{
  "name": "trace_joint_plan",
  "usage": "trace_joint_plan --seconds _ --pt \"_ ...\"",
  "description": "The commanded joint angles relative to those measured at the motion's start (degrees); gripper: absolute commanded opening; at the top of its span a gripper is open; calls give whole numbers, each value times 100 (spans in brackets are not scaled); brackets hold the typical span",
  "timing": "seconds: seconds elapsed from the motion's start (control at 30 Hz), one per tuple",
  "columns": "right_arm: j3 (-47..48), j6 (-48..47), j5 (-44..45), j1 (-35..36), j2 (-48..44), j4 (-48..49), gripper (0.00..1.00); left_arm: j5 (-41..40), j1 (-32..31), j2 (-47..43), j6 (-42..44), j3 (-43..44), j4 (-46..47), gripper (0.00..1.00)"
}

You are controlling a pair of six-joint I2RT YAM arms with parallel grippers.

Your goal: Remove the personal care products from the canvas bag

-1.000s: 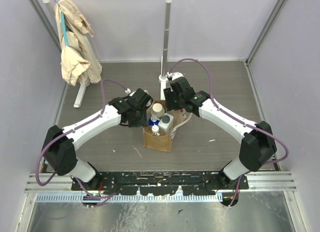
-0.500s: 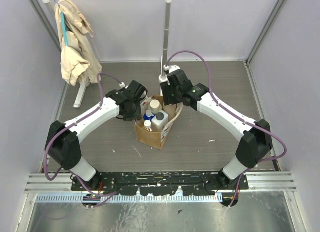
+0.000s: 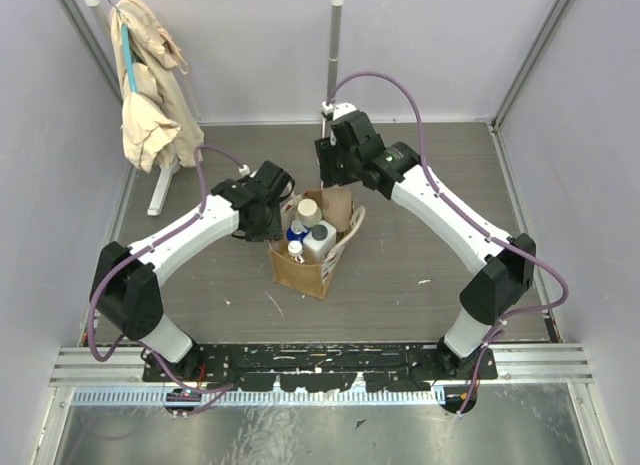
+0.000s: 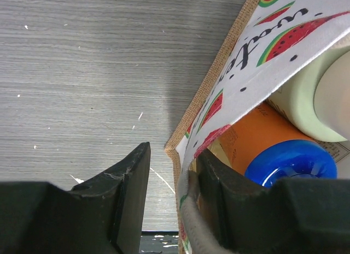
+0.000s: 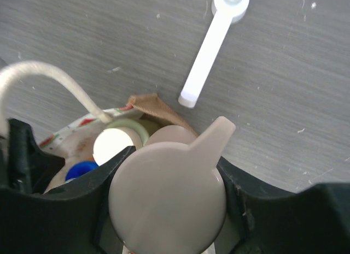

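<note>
- Grey wood-grain table (image 3: 420, 255) is spreading between lavender walls (image 3: 590, 135) in the top view, with a white garment rack (image 3: 332, 75) standing at the back and a beige cloth (image 3: 150, 95) hanging from its left end.
- Near the middle, the small brown-tan canvas bag (image 3: 300, 277) is standing upright, slightly tilted. Its open mouth is showing a cream cap (image 3: 310, 207), a white rectangular dark-capped bottle (image 3: 322, 243) and a small amber white-capped bottle (image 3: 294, 249).
- The left claw (image 3: 280, 217) is sitting at the bag's left rim. The right claw (image 3: 330, 180) is hovering just behind the bag's far edge.
- From the left wrist, the left claw (image 4: 172, 199) is straddling the bag wall with its jaws narrowly parted. The inner finger is pressing the watermelon-print lining (image 4: 257, 52), while a strip of table is showing between the outer finger and the burlap edge.
- Inside the bag, an orange bottle with a blue cap (image 4: 257, 139) is lying just beside a pale green bottle with a cream cap (image 4: 303, 98).
- From the right wrist, the right claw (image 5: 169, 172) is clamping the tan pump-top bottle (image 5: 169, 194) by its head, above the bag's mouth.
- Below it, the cream looped handle (image 5: 49, 82) is arching over the rim, and the white rack foot (image 5: 208, 52) is lying on the table beyond.
</note>
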Motion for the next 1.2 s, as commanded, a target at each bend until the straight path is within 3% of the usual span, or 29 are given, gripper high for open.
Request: trace_joint_plan --seconds 0.0,0.27,0.57,0.87,1.0,1.17 --pt "1363 -119 110 22 -10 549 28 -270 152 -258 83 105 -87 44" --pt "2064 -221 181 -346 191 322 27 -223 328 -547 199 -46 -97 44" --pt "2076 -237 -49 -1049 23 313 25 -210 392 -814 249 -161 -109 44" --pt "494 -123 59 -1675 -344 1038 27 42 398 -823 206 -229 19 40" --pt "-641 3 550 -1826 -458 1697 27 262 399 -914 198 -336 242 39" --pt "-1161 5 1047 -1924 -418 1940 27 317 398 -876 207 -331 206 39"
